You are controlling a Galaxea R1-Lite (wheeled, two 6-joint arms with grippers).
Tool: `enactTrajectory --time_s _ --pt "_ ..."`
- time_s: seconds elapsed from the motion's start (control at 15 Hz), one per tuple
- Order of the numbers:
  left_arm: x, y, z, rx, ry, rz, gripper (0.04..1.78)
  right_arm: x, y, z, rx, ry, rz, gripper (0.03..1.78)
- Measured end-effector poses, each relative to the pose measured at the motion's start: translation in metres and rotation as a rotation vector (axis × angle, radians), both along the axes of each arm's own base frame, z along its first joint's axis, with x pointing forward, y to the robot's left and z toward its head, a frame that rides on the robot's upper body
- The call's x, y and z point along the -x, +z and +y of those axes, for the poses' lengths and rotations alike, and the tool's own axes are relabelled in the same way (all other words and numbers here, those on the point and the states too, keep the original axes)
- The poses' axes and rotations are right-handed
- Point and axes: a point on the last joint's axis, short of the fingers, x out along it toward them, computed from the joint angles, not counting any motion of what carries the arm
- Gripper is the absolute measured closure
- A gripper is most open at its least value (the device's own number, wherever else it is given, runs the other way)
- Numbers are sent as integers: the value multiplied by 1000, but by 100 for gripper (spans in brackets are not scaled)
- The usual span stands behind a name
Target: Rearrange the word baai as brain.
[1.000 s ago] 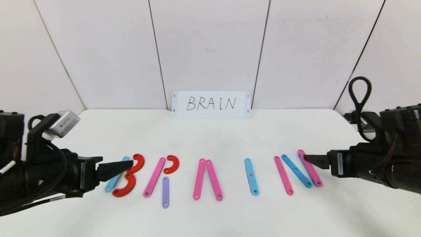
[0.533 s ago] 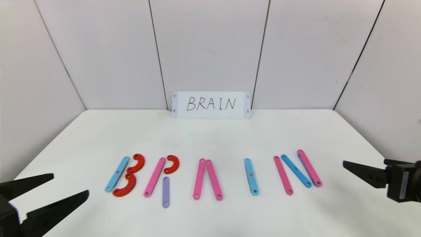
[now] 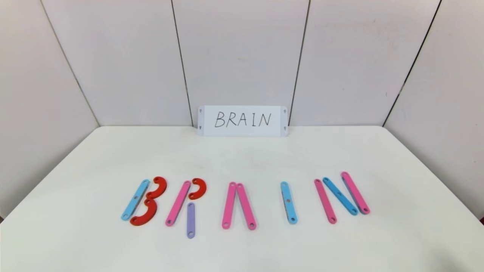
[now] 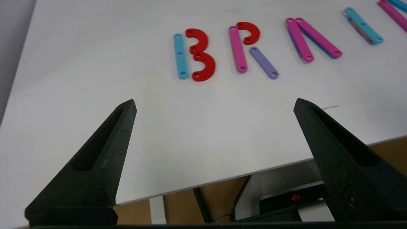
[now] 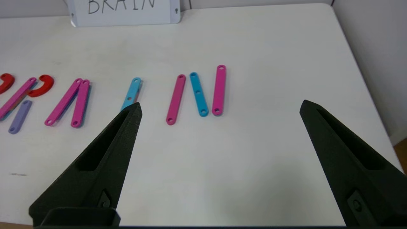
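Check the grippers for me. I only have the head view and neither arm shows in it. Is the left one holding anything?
Observer: No. The left gripper is open and empty, above the near table edge, short of the B.
Operator: Right one?
Observer: The right gripper is open and empty too, over the table on the near side of the N.
Operator: The A reads as just two pink bars from here.
Observer: Both wrist views show a blue edge under that pink pair, so something blue seems to lie beneath it.
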Motion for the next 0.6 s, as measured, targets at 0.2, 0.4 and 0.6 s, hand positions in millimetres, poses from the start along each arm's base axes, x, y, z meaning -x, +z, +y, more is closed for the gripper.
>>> enactTrajectory --time_s 0.2,0.4,0.6 --pt "9 1 3 29 114 -39 8 30 -9 -5 30 -103 -84 7" --pt "18 7 1 34 187 -64 8 47 -21 -5 38 -158 -142 7" --pt "27 6 -1 41 228 -113 8 59 -37 -4 77 -162 -212 7"
